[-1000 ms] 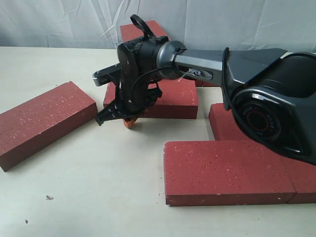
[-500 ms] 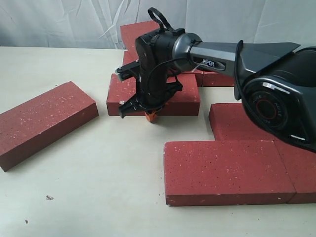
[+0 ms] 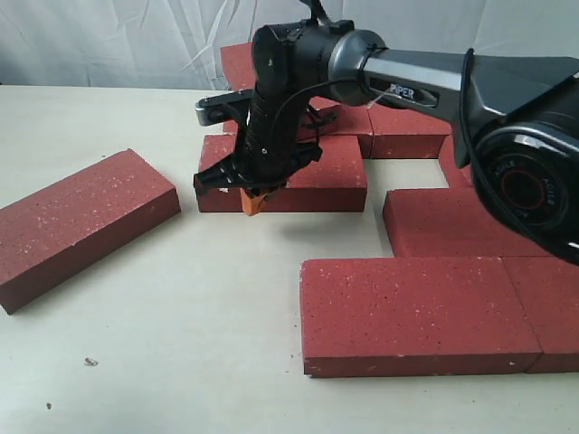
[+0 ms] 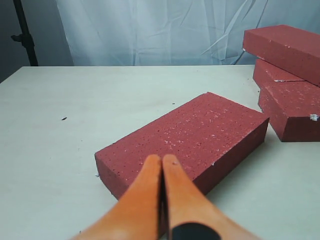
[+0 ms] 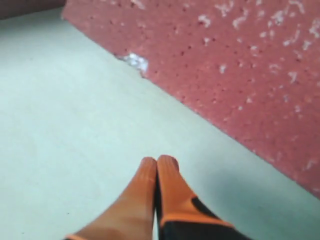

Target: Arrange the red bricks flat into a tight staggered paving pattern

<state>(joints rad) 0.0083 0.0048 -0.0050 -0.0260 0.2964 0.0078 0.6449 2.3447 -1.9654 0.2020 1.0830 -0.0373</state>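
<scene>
The right end effector (image 3: 255, 202), closed tight on nothing, hangs low over the counter (image 3: 181, 316) just at the near long face of the middle red brick (image 3: 303, 174), whose long axis runs crosswise to it. The left end effector (image 4: 162, 200), likewise closed and empty, faces the loose angled brick (image 4: 185, 142).

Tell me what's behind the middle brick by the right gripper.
A row of bricks lies just behind the middle brick, another brick slantwise on top of it. The right arm covers where they meet, so gaps there are hidden.

Bare table (image 3: 208, 298) mid-scene, red bricks (image 3: 416, 312) either side — behind
</scene>
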